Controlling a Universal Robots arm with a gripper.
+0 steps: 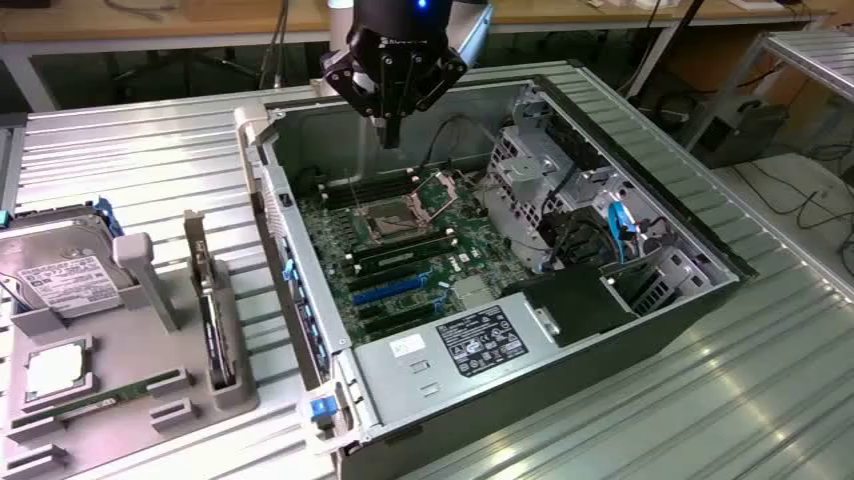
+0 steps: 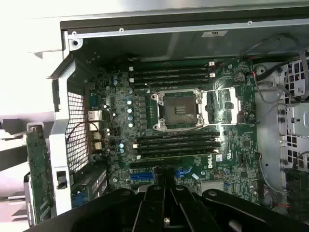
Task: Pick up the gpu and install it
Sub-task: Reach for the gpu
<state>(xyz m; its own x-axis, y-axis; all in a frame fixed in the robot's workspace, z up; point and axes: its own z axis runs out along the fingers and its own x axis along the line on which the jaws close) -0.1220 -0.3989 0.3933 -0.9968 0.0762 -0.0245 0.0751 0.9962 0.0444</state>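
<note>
The gpu [image 1: 214, 318] stands on edge in a grey holder [image 1: 147, 385] at the exterior view's left, outside the open computer case [image 1: 641, 330]. It is a thin dark card with its silver bracket [image 1: 195, 245] pointing up. My gripper [image 1: 390, 135] hangs over the far end of the case, above the motherboard [image 1: 400, 250], well away from the gpu. Its fingers [image 2: 164, 193] are pressed together with nothing between them. In the wrist view the motherboard [image 2: 227, 140] lies below, with blue expansion slots [image 2: 143, 176] just past the fingertips.
The holder also carries a silver hard drive [image 1: 60, 268], a processor chip [image 1: 56, 366] and a green memory stick [image 1: 100, 402]. Inside the case are the open processor socket [image 1: 400, 215], drive cages [image 1: 534, 170], cables [image 1: 617, 225] and a silver-grey power supply [image 1: 581, 300].
</note>
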